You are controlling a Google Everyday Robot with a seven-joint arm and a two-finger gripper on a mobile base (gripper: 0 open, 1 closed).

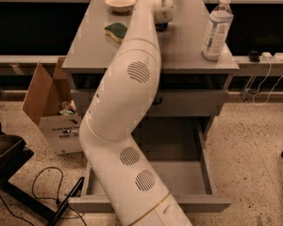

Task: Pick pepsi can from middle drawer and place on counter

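My white arm reaches up over the counter [188,41], the flat grey top of the cabinet. Its wrist ends near the counter's back middle. The gripper [161,26] shows only as a small dark shape under the wrist, a little above the counter surface. The pepsi can is not plainly in view; it may be hidden behind the wrist. The middle drawer [198,173] is pulled wide open at the bottom of the cabinet. The part of its tray that shows holds nothing; my arm covers the rest.
A clear water bottle [217,27] stands at the counter's right. A tan bowl [120,3] and a green-yellow sponge [115,31] lie at its back left. An open cardboard box [52,107] sits left of the cabinet, with a black stand [4,159] and cable [42,187] on the floor.
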